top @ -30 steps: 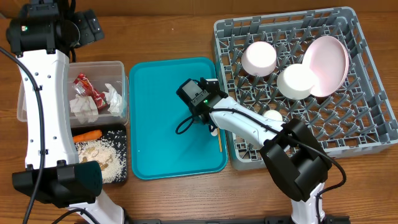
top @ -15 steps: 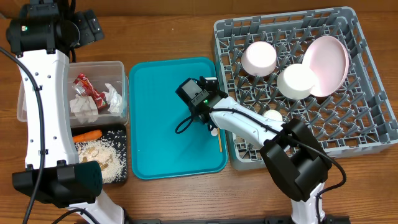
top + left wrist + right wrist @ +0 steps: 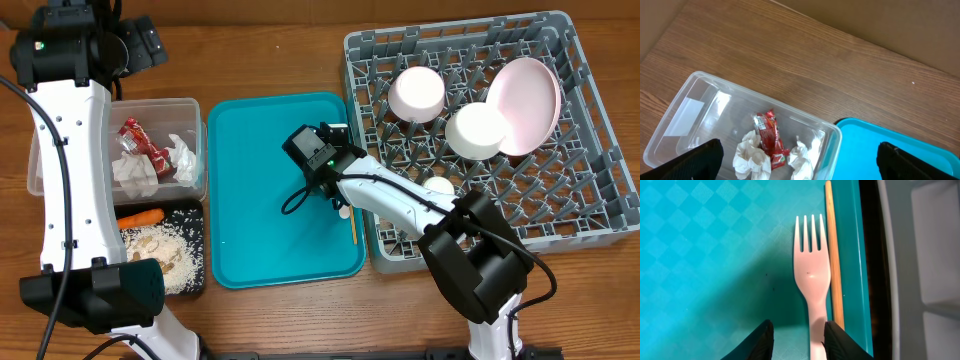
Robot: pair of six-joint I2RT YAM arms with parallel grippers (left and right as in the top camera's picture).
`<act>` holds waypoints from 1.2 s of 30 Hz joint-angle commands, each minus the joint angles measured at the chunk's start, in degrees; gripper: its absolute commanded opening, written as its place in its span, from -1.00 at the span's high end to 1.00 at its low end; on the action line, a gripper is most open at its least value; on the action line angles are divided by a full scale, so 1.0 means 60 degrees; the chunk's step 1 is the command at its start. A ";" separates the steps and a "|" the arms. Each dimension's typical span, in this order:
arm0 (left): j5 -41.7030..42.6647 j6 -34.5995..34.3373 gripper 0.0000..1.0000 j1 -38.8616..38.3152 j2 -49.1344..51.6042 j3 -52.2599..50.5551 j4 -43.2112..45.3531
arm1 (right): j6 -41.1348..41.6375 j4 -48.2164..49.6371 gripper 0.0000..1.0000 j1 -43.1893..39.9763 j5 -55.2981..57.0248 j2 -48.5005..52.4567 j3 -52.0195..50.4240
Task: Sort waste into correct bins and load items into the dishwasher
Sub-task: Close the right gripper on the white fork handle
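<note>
A white plastic fork [image 3: 812,275] lies on the teal tray [image 3: 700,240], tines pointing away from me. The thin wooden stick [image 3: 834,255] lies along its right side. My right gripper [image 3: 799,340] is low over the tray and only partly open. Its jaws straddle the fork's handle: the right finger is against it and a gap shows on the left. In the overhead view this gripper [image 3: 341,206] is by the tray's right edge. My left gripper [image 3: 800,160] hangs wide open above the clear tub [image 3: 680,115], which holds the red wrapper [image 3: 771,140] and napkins [image 3: 752,157].
The grey dish rack [image 3: 590,200] on the right holds two white bowls [image 3: 416,92], a plate [image 3: 530,100] and a small cup [image 3: 438,186]. The black tray [image 3: 203,250] at the front left holds the carrot [image 3: 140,216] and crumbs [image 3: 160,250].
</note>
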 commanded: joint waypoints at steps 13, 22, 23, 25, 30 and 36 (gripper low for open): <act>0.0076 -0.0087 -1.00 -0.0004 -0.0146 0.0229 0.0007 | -0.0022 0.0313 0.26 -0.0040 -0.0178 0.0270 -0.0095; 0.0076 -0.0087 -1.00 -0.0004 -0.0146 0.0229 0.0007 | -0.0284 0.0280 0.14 -0.0040 0.0226 0.0357 -0.0095; 0.0076 -0.0087 -1.00 -0.0004 -0.0146 0.0229 0.0007 | -0.0284 0.0280 0.14 -0.0040 0.0226 0.0404 -0.0095; 0.0076 -0.0087 -1.00 -0.0004 -0.0146 0.0229 0.0007 | -0.0284 0.0288 0.14 -0.0040 0.0229 0.0554 -0.0095; 0.0076 -0.0087 -1.00 -0.0004 -0.0146 0.0229 0.0007 | -0.0280 0.0390 0.16 -0.0040 0.0215 0.0659 -0.0095; 0.0076 -0.0087 -0.99 -0.0004 -0.0146 0.0229 0.0007 | -0.0280 0.0546 0.40 0.0153 0.0215 0.0659 -0.0066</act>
